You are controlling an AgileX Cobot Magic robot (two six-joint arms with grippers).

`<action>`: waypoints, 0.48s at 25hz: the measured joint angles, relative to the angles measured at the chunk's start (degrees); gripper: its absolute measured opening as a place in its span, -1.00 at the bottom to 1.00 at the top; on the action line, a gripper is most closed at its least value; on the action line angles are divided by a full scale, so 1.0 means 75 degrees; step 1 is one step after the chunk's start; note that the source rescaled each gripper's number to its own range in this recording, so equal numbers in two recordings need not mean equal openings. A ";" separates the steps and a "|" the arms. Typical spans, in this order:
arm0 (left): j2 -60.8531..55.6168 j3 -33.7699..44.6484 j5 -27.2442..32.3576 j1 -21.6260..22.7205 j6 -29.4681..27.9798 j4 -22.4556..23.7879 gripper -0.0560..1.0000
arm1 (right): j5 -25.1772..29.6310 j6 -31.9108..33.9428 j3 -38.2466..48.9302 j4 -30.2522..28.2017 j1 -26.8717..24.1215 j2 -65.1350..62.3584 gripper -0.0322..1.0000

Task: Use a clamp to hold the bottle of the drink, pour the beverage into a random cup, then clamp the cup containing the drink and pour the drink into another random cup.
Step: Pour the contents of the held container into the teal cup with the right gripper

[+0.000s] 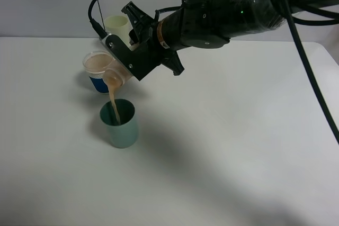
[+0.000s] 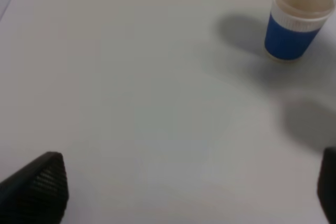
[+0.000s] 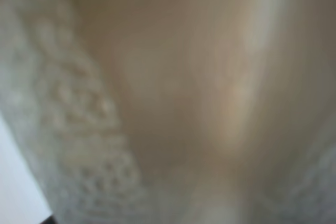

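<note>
My right claw [image 1: 139, 46] is clamped shut around the bottle [image 1: 98, 63] in the upper left of the high view. The bottle is tipped over the teal cup [image 1: 120, 126], which stands on the desk [image 1: 238, 152] left of centre. A thin stream of the beverage [image 1: 113, 92] falls into the cup's dark green inside. My right wrist view shows only a blurred beige surface pressed close, which I take for the bottle's wall with liquid behind it.

I judge the bottle light and thin-walled, so it would dent under a hard squeeze, and it is smooth enough to twist in my grip while tilted. A hold across the body rather than the neck suits it.

The teal cup is what I must clamp next. It looks stiff, smooth and unmarked, so probably slippery, and it will be heavier once filled. I would take it across the middle of its wall, below the rim, and lift it upright.

The blue paper cup [image 1: 97, 83] stands just behind the teal one. It is likely soft and light enough to tip if nudged. A pale yellow-green tumbler [image 1: 117, 25] stands farther back.

My left claw [image 2: 181, 190] hangs wide open over bare desk, holding nothing.
</note>
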 joint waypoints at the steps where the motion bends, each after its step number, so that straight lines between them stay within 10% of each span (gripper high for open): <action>1: 0.0000 0.0000 0.0000 0.0000 0.0000 0.0000 0.70 | 0.0031 0.0000 0.0000 0.0007 0.0000 0.0000 -0.94; 12: 0.0000 0.0000 0.0000 0.0000 0.0000 0.0000 0.70 | 0.0029 -0.0001 0.0000 0.0016 0.0000 0.0000 -0.94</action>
